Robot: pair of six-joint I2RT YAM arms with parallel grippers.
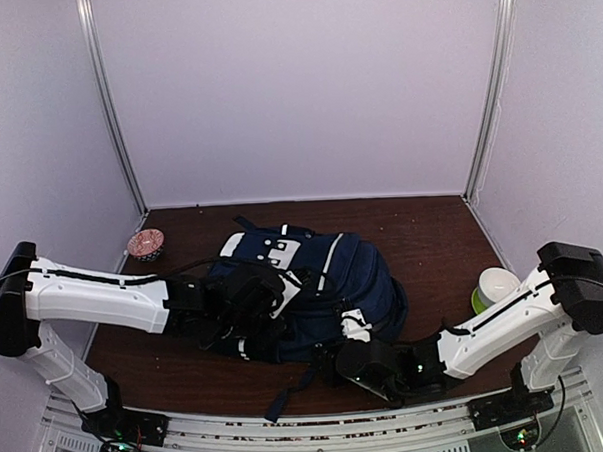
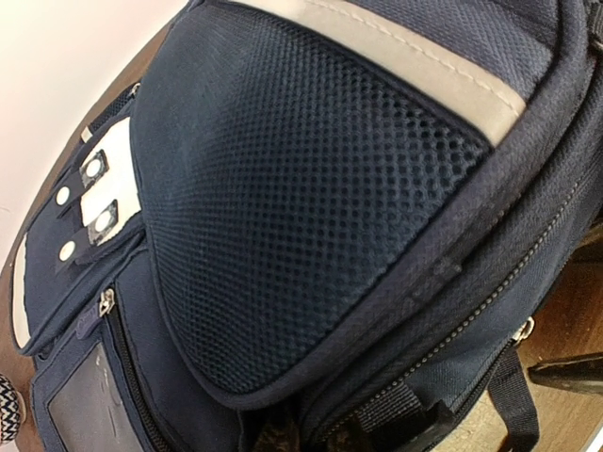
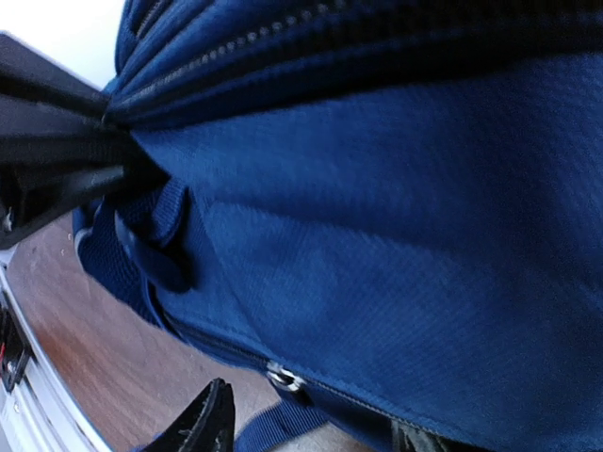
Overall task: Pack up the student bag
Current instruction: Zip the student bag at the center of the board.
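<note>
The student bag (image 1: 319, 280) is a navy-blue backpack with white trim, lying flat in the middle of the wooden table. My left gripper (image 1: 247, 313) is at its left side, shut on a fold of fabric under the mesh pocket (image 2: 283, 188). The right wrist view shows those dark fingers (image 3: 57, 141) pinching the bag's seam. My right gripper (image 1: 352, 362) is at the bag's near edge and stands open. One fingertip (image 3: 212, 424) hovers over the table, the other is mostly hidden behind the bag. A silver zipper pull (image 3: 283, 379) sits between them.
A pink patterned bowl (image 1: 145, 244) stands at the back left of the table. A white and green cup (image 1: 494, 288) stands at the right, beside my right arm. A dark strap (image 1: 289, 392) trails from the bag toward the table's near edge.
</note>
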